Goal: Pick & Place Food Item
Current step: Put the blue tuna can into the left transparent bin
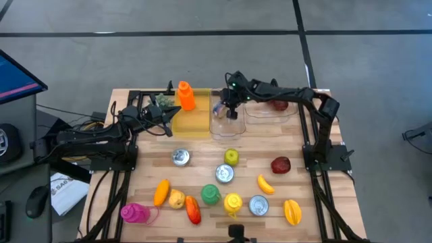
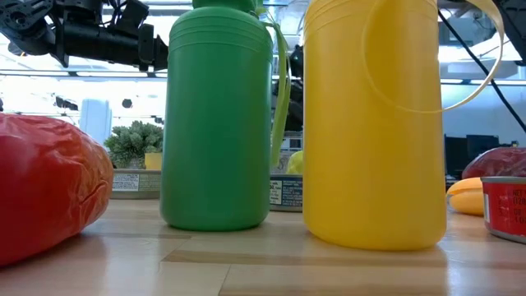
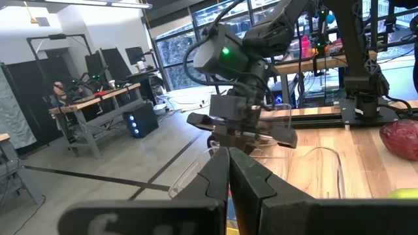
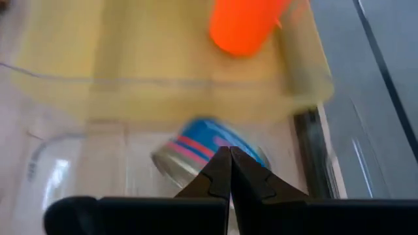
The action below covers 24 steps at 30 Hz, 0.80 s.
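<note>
While fingers pressed fully together, right claw (image 4: 230, 171) grips nothing, hovers above blue-striped metal can (image 4: 208, 151) lying tilted in clear plastic bin (image 1: 225, 124). Beyond: yellow plastic bin (image 1: 191, 121), orange bottle (image 1: 185, 96). Left claw (image 1: 171, 113) closed, empty, beside yellow bin.

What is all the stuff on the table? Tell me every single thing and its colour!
Bins: three at the table's far edge, one yellow, two clear.
Bottles: orange in the yellow bin; pink, green and yellow near the front.
Cans: three silver on the table; one blue-striped in the middle clear bin.
Red foods: one on the table's right, one in the right clear bin, a pepper in front.
Yellow-orange fruits: four.
Green apple: one, middle.
Left gripper: jaws shut, by the yellow bin.
Right gripper: jaws shut, over the middle bin.
</note>
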{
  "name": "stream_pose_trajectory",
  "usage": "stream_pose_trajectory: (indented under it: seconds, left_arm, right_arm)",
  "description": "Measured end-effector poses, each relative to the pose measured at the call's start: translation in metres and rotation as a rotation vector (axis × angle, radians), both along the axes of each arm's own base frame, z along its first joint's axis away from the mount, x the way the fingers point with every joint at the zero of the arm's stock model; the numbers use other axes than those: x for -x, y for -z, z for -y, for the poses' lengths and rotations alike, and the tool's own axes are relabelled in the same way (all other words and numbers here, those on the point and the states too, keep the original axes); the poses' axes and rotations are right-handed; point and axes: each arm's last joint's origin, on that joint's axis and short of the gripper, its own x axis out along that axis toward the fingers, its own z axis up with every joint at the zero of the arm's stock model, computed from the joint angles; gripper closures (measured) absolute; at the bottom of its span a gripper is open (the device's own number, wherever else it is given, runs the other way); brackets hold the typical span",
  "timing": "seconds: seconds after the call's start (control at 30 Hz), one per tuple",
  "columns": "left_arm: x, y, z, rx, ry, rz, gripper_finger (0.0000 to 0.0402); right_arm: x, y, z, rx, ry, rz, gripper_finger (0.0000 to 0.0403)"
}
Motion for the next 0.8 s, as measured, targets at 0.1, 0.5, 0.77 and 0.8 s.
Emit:
stream_pose_trajectory:
  seconds: [0.1,0.5,0.77,0.8]
  left_arm:
    - [0.000,0.000,0.000,0.000,0.000,0.000,0.0401]
    - [0.000,0.000,0.000,0.000,0.000,0.000,0.0401]
    - [0.000,0.000,0.000,0.000,0.000,0.000,0.0401]
    - [0.000,0.000,0.000,0.000,0.000,0.000,0.0401]
  right_arm:
    - [0.004,0.002,0.004,-0.016,0.038,-0.025,0.0403]
    - [0.003,0.019,0.008,-0.013,0.078,-0.087,0.0403]
    - [0.001,0.027,0.002,-0.043,0.056,-0.123,0.0403]
    - [0.001,0.026,0.001,-0.046,0.052,-0.127,0.0403]
